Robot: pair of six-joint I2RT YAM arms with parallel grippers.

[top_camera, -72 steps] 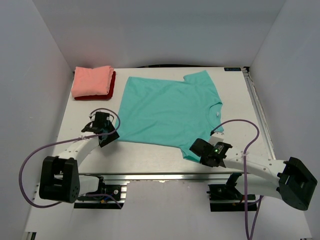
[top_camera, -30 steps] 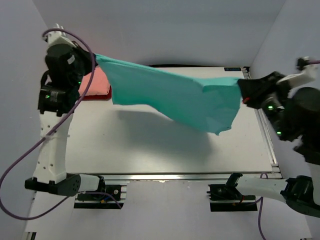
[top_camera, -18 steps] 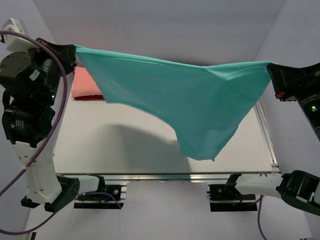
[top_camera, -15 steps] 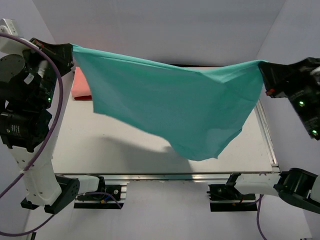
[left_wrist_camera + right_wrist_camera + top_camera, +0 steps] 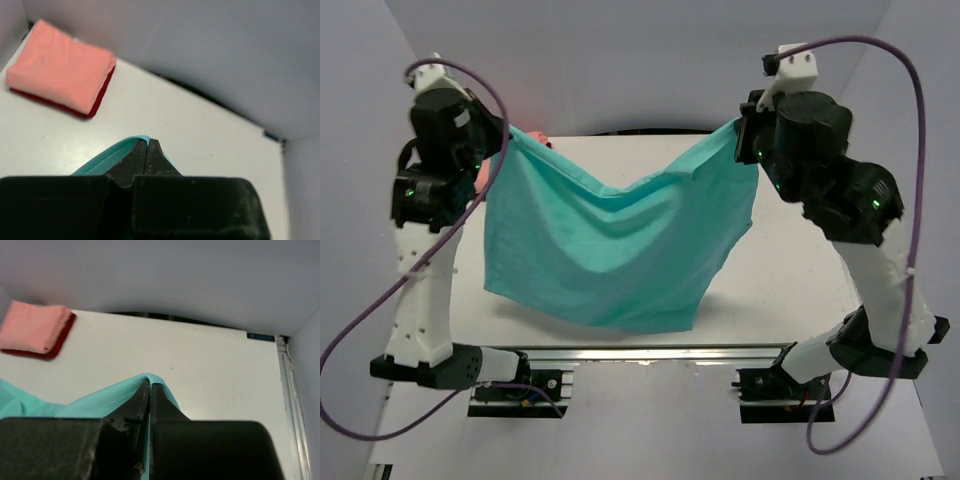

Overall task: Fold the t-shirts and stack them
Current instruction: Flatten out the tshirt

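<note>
The teal t-shirt hangs in the air above the table, sagging in the middle, its lower edge near the front of the table. My left gripper is shut on its upper left corner, and teal cloth wraps round the closed tips. My right gripper is shut on the upper right corner, with teal cloth over the closed tips. A folded salmon-pink t-shirt lies on a folded dark red t-shirt at the table's far left corner.
The white table is boxed in by grey walls at the back and both sides. A metal rail runs along its right edge. Both arms stand tall, with purple cables looping beside them.
Both grippers lifted the teal t-shirt off the table and stretched it wide. They have since moved closer together and away from the camera, so the shirt now sags between them.
</note>
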